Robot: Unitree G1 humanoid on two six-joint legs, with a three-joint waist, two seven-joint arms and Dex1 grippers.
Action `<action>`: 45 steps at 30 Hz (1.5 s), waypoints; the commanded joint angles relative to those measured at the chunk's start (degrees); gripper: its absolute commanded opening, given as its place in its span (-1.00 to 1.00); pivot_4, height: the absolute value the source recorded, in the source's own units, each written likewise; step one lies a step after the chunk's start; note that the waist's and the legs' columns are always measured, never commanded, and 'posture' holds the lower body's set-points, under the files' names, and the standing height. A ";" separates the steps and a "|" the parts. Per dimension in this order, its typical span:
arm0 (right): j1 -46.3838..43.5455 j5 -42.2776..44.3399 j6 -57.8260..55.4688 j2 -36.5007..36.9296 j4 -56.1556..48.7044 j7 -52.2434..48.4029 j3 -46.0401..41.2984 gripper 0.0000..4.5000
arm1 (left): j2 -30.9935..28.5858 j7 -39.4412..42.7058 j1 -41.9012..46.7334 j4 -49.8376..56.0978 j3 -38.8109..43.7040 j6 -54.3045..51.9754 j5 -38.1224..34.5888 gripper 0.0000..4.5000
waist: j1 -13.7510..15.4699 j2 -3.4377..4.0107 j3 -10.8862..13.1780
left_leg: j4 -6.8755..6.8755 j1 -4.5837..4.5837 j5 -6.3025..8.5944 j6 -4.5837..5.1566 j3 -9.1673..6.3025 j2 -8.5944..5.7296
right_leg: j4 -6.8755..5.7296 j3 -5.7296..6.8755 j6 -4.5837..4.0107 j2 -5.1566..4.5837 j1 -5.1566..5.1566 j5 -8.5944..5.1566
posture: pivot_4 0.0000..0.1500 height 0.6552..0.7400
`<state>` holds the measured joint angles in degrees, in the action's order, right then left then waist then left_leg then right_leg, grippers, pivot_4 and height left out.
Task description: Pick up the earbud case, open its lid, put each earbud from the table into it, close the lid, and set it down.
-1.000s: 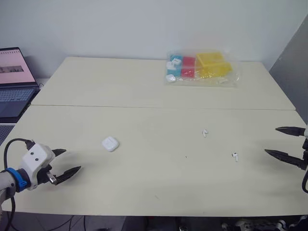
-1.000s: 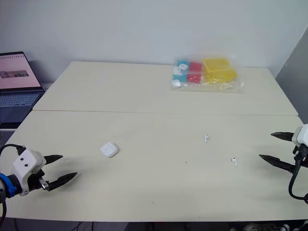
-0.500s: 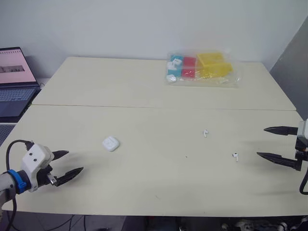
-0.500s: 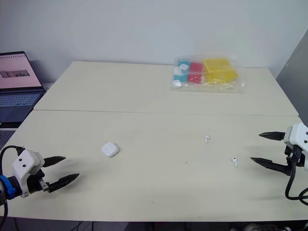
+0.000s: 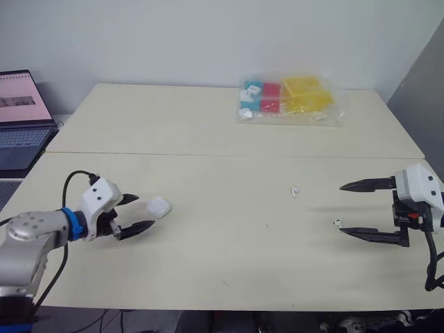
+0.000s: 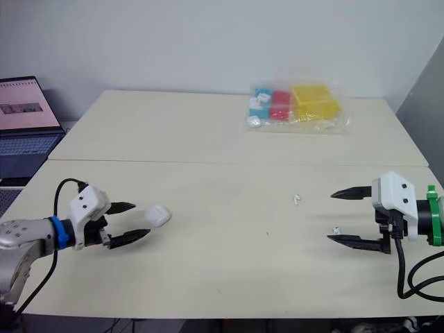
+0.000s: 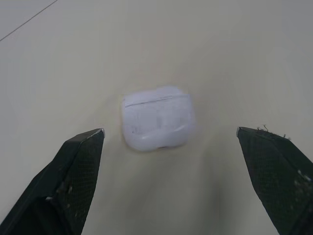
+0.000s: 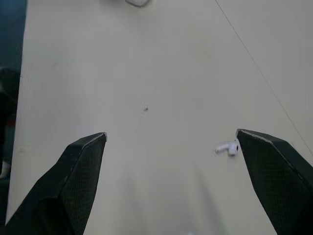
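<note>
One case, two earbuds, two end effectors, and all of it out in the open. The small white rounded plastic earbud case [image 7: 157, 119] lies flat on the pale beige tabletop [image 5: 208, 125]. It's glossy and soft-cornered, and its lid is down, with a thin seam line running across one end.

The left end effector [image 5: 145, 211] sits right at the case with its two black fingers spread wide. The case lies just ahead of the tips, in line with the gap and touching neither finger.

Well off to the case's right lies the first tiny white earbud [image 5: 295, 191], alone on the bare surface. Farther out from the case on that same side is the second white earbud [image 5: 337, 223]. The right end effector [image 5: 341, 209] is there too, fingers also splayed apart and gripping nothing. That second earbud sits near its lower fingertip.

There's one container besides the case: a clear crinkled plastic bag [image 5: 290, 99], far behind the case and to its right. It holds a yellow box, a red one, a couple of blue ones and some small white bits.

Off the case's left side, past the tabletop's edge, stands one open laptop [image 5: 21, 114], screen lit.
</note>
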<state>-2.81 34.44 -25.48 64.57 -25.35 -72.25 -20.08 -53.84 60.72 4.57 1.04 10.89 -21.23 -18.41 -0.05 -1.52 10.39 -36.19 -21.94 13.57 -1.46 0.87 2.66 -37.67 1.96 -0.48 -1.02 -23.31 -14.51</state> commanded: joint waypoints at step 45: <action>-6.48 6.39 -7.90 -0.84 -8.83 4.67 4.86 1.00 | 4.22 5.95 13.70 -12.15 -14.72 -0.71 6.91 0.25 | 0.09 -0.01 0.01 | -0.59 -0.17 0.00 0.00 -0.15 0.00 | -0.30 0.01 0.05 -0.07 0.03 0.02 | 1.00 1.00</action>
<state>-9.40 39.66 -33.27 63.91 -33.06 -67.99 -13.26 -49.80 64.32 19.31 -11.35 -2.08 -23.17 -11.34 0.04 -1.53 10.40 -36.78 -22.11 13.57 -1.45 0.72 2.67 -37.97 1.97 -0.43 -1.09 -23.28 -14.49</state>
